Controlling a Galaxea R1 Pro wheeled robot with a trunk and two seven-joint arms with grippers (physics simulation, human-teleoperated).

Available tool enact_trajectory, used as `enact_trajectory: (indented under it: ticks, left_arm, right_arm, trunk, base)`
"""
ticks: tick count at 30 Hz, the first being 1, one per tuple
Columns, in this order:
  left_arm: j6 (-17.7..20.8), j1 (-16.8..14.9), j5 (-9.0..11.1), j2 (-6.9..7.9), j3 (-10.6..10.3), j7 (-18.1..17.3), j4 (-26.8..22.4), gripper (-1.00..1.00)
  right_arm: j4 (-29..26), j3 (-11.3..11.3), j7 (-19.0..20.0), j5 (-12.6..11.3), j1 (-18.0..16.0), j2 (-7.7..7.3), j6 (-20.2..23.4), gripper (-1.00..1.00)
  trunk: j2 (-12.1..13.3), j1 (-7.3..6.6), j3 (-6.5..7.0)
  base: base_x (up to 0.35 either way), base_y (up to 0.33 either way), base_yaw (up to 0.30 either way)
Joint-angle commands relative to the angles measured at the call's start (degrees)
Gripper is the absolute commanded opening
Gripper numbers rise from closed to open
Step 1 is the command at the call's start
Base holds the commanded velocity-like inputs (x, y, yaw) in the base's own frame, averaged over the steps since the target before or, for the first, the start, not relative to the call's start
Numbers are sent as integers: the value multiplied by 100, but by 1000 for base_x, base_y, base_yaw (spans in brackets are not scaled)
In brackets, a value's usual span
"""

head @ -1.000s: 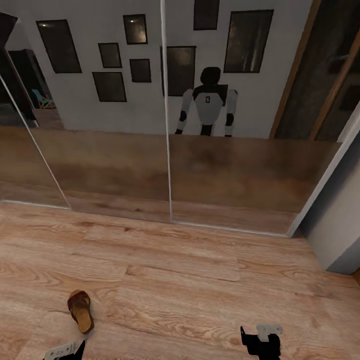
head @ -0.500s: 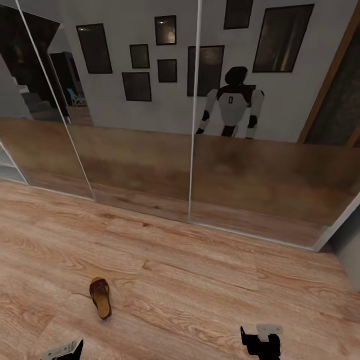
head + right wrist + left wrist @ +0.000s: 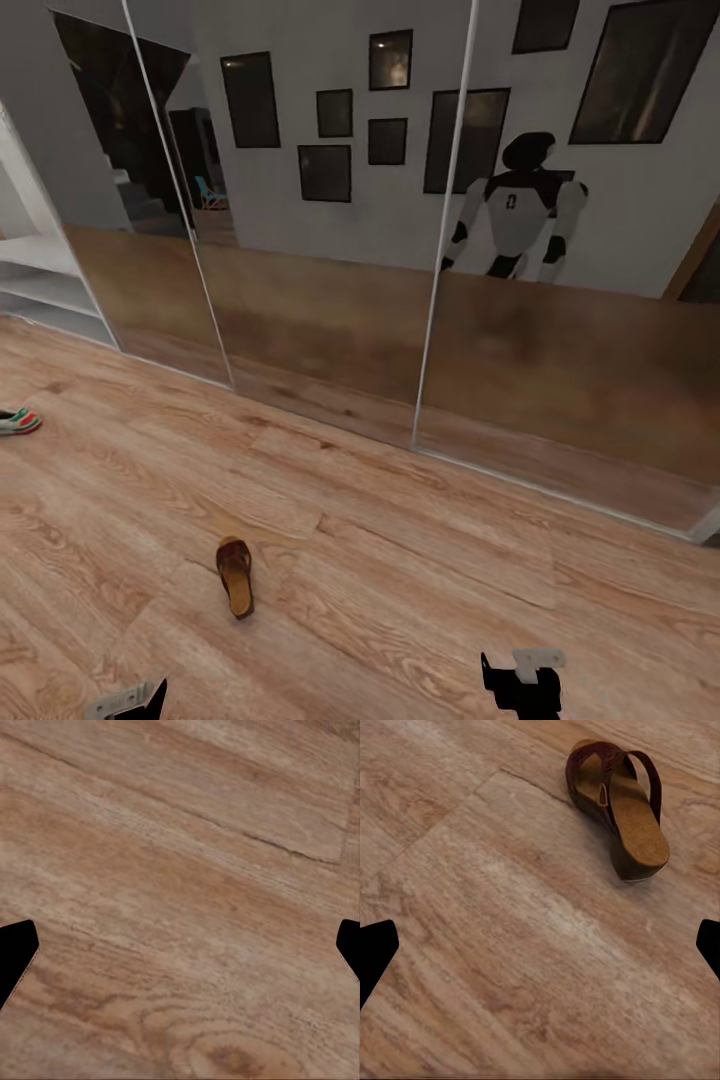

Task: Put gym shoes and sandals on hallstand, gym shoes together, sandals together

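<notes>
Light-brown wood-plank floor [image 3: 420, 560]. Mirrored sliding doors [image 3: 330, 260] with thin white frames, reflecting grey wall and dark framed pictures [image 3: 325, 172]. White open shelving [image 3: 40, 285] at far left. Even, soft lighting.

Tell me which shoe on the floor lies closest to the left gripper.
The brown sandal, lying just ahead of the left gripper. The white gym shoe with green stripe sits much farther off, at the head view's left edge.
</notes>
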Motion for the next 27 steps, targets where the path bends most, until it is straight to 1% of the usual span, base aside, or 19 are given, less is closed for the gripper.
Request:
enact_trajectory:
  ticks: [1, 19, 27]
  left_arm:
    - [-4, -5, 60, 0, 11, -56, 8, 100]
    - [-3, -5, 60, 0, 18, -56, 25, 100]
    - [-6, -5, 60, 0, 19, -56, 25, 100]
  right_arm:
    - [-3, 50, -25, -45, -1, -3, -13, 100]
    - [-4, 50, -25, -45, -1, -1, -13, 100]
    - [-5, 50, -25, -45, -1, -1, -13, 100]
  trunk:
    - [-2, 0, -5]
    - [-2, 0, -5]
    - [-2, 0, -5]
  base:
    - [110, -163, 279]
    - [153, -230, 279]
    - [167, -158, 279]
